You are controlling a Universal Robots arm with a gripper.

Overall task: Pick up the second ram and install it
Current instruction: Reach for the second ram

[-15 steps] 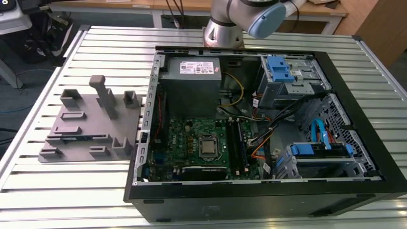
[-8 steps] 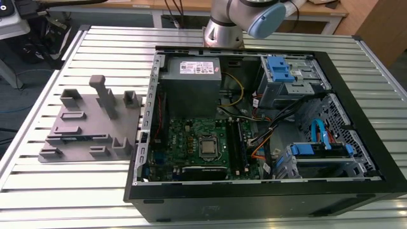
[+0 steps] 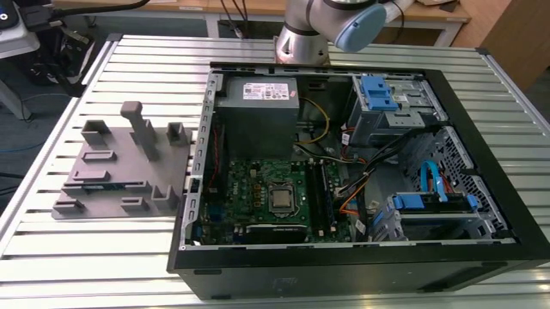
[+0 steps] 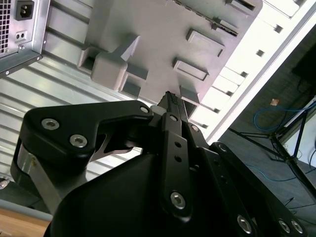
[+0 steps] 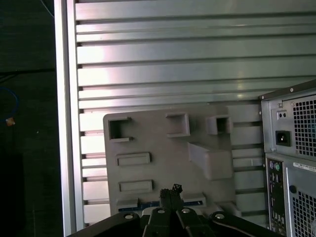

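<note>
- The gripper (image 5: pixel 172 190) is clenched, tips pressed together on nothing, above one edge of the grey block (image 5: pixel 163 148).
- The second ram (image 5: pixel 148 204), a thin blue-green strip, sits in a slot near another edge of the block.
- The open computer case (image 5: pixel 291 148) stands just beside the block.

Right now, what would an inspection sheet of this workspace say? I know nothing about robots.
Surface: slatted metal table.
Job's things: ram lying in an edge slot of the grey block; open PC beside it.
Clutter: nothing seen.
Gripper: gripper shut, empty, pointing at the block, away from the ram.
Cables: wires inside the PC; blue cable on the floor.
Surroundings: arm at the table's edge, wooden desk beyond.
</note>
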